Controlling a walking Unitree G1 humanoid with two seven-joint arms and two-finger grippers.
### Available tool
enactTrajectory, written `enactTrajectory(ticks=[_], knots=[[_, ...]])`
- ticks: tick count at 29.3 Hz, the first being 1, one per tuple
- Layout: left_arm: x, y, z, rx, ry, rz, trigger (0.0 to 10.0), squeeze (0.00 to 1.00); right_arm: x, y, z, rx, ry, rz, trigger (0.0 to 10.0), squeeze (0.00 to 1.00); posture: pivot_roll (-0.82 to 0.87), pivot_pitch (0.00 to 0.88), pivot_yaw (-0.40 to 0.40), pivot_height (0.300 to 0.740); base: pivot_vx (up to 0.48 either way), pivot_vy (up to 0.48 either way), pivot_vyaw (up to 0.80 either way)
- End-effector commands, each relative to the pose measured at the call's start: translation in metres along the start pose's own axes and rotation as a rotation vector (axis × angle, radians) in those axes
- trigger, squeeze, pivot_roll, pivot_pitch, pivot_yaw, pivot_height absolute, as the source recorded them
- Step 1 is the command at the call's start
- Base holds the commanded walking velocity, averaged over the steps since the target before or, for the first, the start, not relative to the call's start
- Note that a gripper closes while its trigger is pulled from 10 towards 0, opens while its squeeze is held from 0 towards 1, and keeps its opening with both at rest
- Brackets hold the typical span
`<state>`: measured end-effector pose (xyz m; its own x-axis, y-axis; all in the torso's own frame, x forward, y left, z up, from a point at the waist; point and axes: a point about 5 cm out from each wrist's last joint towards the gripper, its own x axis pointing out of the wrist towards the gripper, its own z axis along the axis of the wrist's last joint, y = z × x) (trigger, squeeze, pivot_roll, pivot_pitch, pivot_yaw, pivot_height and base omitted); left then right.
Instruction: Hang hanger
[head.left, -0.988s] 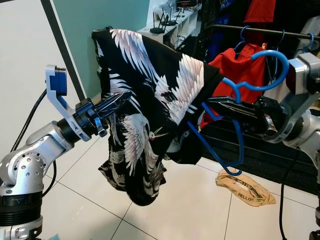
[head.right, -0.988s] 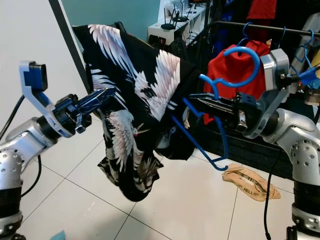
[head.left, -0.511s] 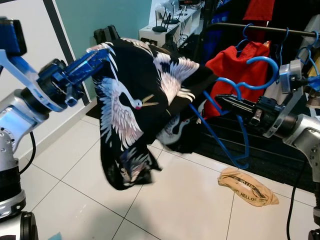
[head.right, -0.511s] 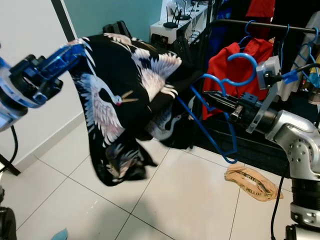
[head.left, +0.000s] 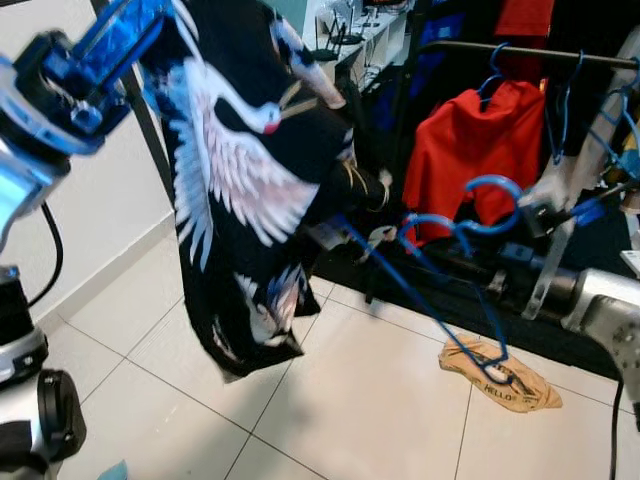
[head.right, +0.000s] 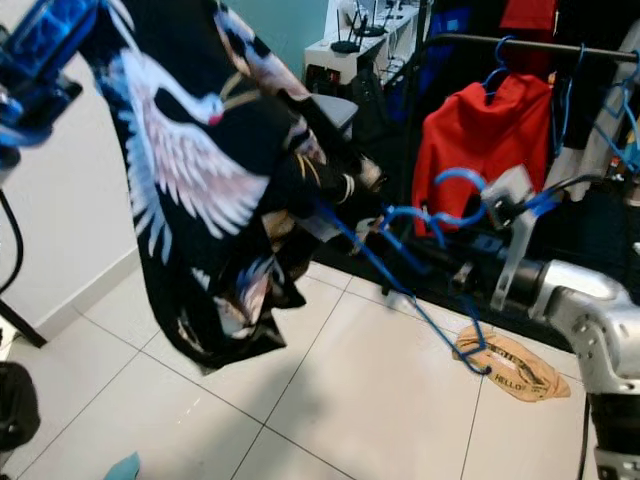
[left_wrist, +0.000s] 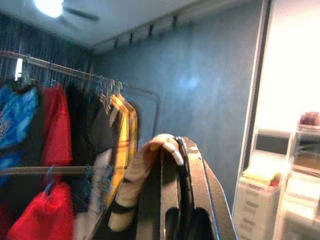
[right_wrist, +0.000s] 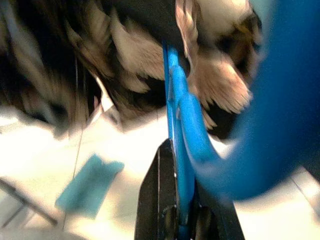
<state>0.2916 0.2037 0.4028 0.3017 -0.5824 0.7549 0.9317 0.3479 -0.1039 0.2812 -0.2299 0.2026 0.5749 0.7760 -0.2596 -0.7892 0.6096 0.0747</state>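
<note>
I see the blue hanger (head.left: 455, 262) clamped in my right hand (head.left: 470, 262), held low in front of the clothes rail (head.left: 520, 55), one end tucked into the crane-print shirt (head.left: 240, 170). My left hand (head.left: 120, 25) is raised high, pinched closed on the shirt's upper edge. A paper bag (head.left: 500, 375) lies on the floor.

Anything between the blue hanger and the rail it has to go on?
Yes, partly. The right gripper holds the blue hanger low, below the rail. A red garment on its own hanger hangs directly behind and above it. The crane-print shirt, lifted by the left gripper, trails off to the side.
</note>
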Motion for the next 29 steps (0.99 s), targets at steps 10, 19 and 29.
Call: enactTrajectory(ticks=[10,19,29], knots=[[0.002,0.062,-0.029,-0.092,0.078,0.526,0.0,0.00,-0.005,-0.006,-0.013,-0.016,0.044,-0.075,10.0,0.00,0.00,0.025,0.084,0.740,0.000,0.000,0.00],[0.003,0.073,-0.041,-0.117,0.127,0.633,0.0,0.00,-0.005,-0.008,-0.004,0.002,-0.087,-0.136,10.0,0.00,-0.01,0.026,0.094,0.740,0.000,0.000,0.00],[0.033,0.064,-0.042,-0.187,0.000,0.569,0.0,0.00,0.008,-0.007,-0.001,0.012,-0.145,-0.165,10.0,0.00,-0.01,0.031,0.087,0.740,0.000,0.000,0.00]])
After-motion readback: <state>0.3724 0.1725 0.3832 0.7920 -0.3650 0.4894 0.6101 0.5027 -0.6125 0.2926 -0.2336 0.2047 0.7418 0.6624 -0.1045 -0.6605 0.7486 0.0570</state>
